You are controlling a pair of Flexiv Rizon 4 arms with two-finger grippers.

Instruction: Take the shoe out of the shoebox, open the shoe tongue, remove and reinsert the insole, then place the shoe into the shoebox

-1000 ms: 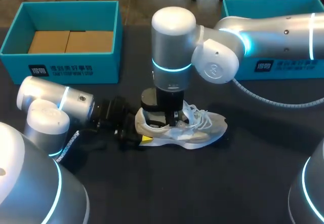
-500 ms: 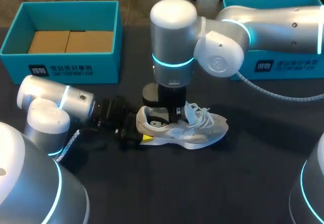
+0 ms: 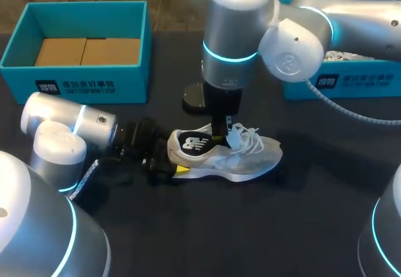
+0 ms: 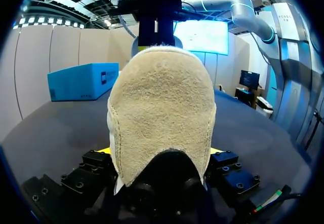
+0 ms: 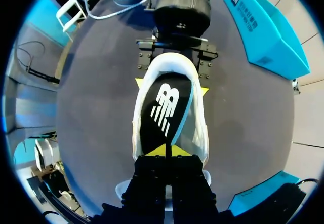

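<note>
A: Where's the shoe (image 3: 244, 158)?
B: Upright on the table (image 3: 207, 233), outside both boxes. It has a pale grey-white upper, loose white laces (image 3: 248, 138) and a beige suede-like heel (image 4: 162, 107). The black insole (image 5: 164, 107) with a white logo shows in the opening.
A: Grippers?
B: The left gripper (image 3: 170, 163) clamps the heel, one yellow tip on each side. The right gripper (image 5: 166, 152) is above the shoe, tips pinched together on the insole's front end.
A: Boxes?
B: The teal box with brown cardboard (image 3: 75, 86) sits behind the heel side. The second teal box (image 3: 357, 84) is behind the toe side. Both are well apart from the shoe.

Silver arms (image 3: 232, 39) w/ cyan rings; black claws (image 5: 165, 150), yellow tips.
</note>
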